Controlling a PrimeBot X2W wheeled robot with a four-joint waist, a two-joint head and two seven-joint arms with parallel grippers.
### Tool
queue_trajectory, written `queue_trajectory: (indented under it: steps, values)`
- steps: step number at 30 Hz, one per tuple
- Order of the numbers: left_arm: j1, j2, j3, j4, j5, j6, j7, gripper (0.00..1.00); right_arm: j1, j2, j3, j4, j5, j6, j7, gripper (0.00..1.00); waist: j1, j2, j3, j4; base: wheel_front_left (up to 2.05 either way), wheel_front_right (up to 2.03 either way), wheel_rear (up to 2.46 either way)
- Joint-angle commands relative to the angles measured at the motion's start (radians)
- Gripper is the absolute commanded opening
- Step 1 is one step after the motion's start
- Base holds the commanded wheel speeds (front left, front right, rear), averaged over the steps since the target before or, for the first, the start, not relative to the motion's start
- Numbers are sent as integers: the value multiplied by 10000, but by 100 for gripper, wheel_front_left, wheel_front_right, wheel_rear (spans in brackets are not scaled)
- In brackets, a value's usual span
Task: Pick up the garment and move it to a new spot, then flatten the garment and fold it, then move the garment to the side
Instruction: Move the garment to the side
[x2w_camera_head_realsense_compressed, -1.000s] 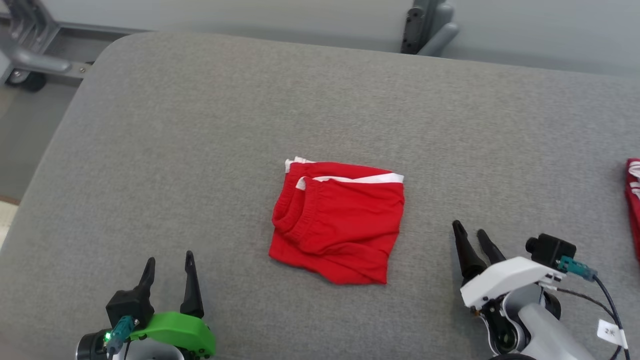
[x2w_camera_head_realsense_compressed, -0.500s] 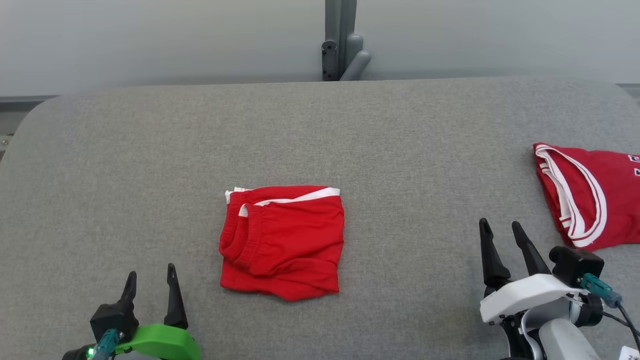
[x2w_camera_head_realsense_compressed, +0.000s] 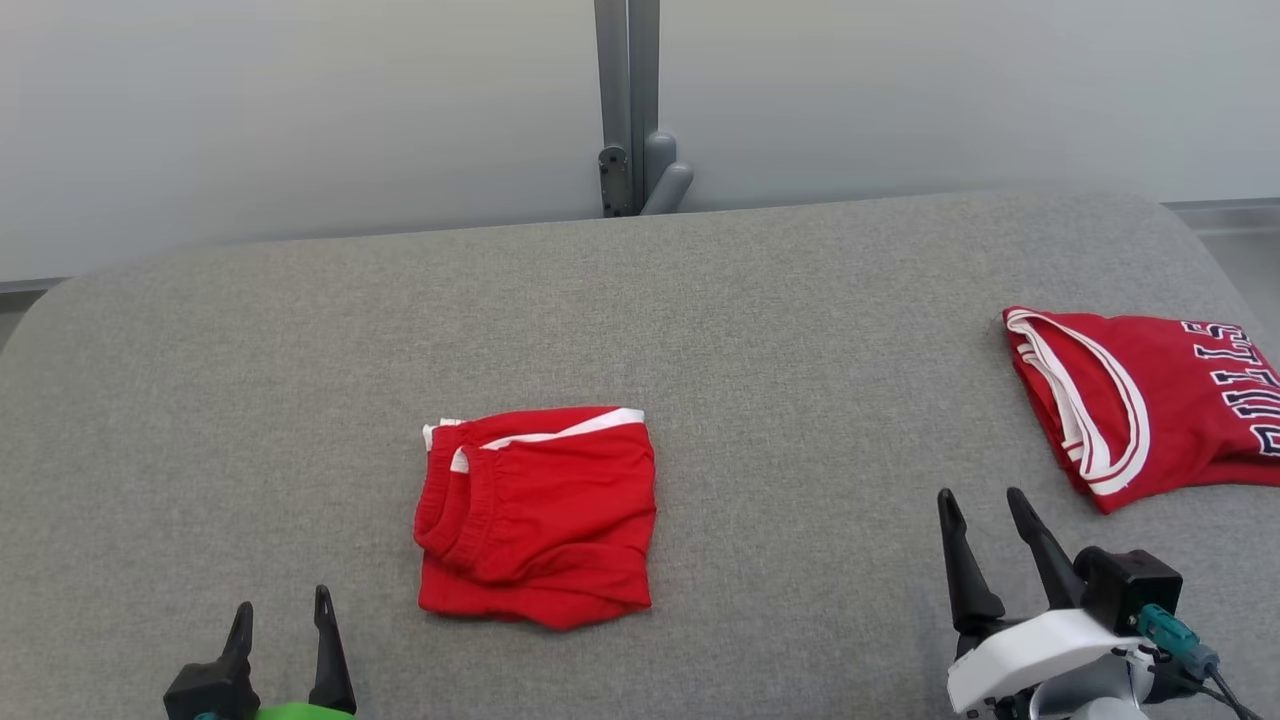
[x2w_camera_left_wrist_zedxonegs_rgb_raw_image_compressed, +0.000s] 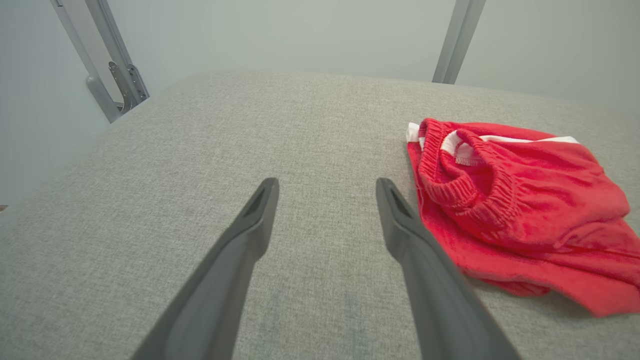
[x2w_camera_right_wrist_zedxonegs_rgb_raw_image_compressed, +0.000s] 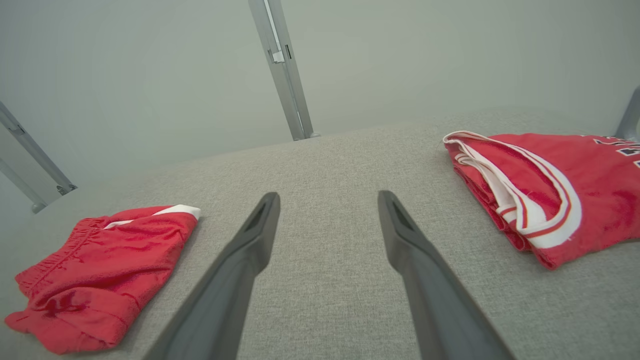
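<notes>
grey woven surface (x2w_camera_head_realsense_compressed: 800, 350) bears square-folded red shorts (x2w_camera_head_realsense_compressed: 540, 520); left gripper (x2w_camera_head_realsense_compressed: 282, 605) and right gripper (x2w_camera_head_realsense_compressed: 980, 492) spread.

Bright, even, diffuse light from above across the grey woven-fabric tabletop (x2w_camera_head_realsense_compressed: 700, 330). Soft, thin shadows hugging the near edges of the folded red shorts with white trim (x2w_camera_left_wrist_zedxonegs_rgb_raw_image_compressed: 525, 215) and the folded red jersey with white-striped collar (x2w_camera_right_wrist_zedxonegs_rgb_raw_image_compressed: 550, 200). Pale grey wall (x2w_camera_head_realsense_compressed: 300, 120) smoothly graded, lighter toward the right in the head view, faintly green-tinted in both wrist views. Head view sharp, weave legible mid-frame. Wrist views wide-angle: grey metal posts (x2w_camera_right_wrist_zedxonegs_rgb_raw_image_compressed: 282, 75) leaning outward, table edge bowed. Long dark fingers (x2w_camera_left_wrist_zedxonegs_rgb_raw_image_compressed: 235, 260) of the left gripper (x2w_camera_left_wrist_zedxonegs_rgb_raw_image_compressed: 326, 187) and of the right gripper (x2w_camera_right_wrist_zedxonegs_rgb_raw_image_compressed: 327, 200) soft and smeared toward the bottom edge, matte, dull sheen along the inner faces.
</notes>
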Motion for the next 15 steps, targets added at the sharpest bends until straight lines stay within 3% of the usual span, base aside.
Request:
queue_trajectory:
  steps: [1,15]
  values:
    - [256,38,-13,-58,42,-45,-19,100,282,-36,6,-7,-10,0,-13,100,0,1,-115,6,0,0,0]
    - [641,38,-179,-207,-22,-80,-19,100,760,-32,274,-158,-306,-1,-13,100,0,1,-249,120,0,0,0]
